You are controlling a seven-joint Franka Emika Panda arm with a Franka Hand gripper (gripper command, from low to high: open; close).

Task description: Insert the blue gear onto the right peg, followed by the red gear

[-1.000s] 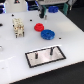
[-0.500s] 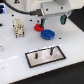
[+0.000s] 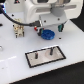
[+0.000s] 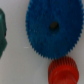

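Both fingers discernible in exterior view, one in wrist view; gripper (image 3: pixel 48 26) hangs just above the wide bright blue toothed plastic gear (image 3: pixel 48 34), but how far open it stands, or whether it has hold of anything, cannot be told. Wrist view looks straight down on that blue gear (image 4: pixel 52 26), hub hole dark at centre; small round red plastic gear (image 4: pixel 62 70) lies just beside its rim, poss. touching; dark teal finger (image 4: pixel 2 32) at frame edge.

Progress: nil visible; grey black-bordered rectangular plate (image 3: pixel 36 59) carries two thin dark upright pins, right peg (image 3: pixel 50 51) and its twin (image 3: pixel 37 56), both bare; blue gear sits on white table (image 3: pixel 15 72), apart from plate. Both insertions outstanding, blue first.

Count: blue gear 1; red gear 1; pegs 2; plate 1.
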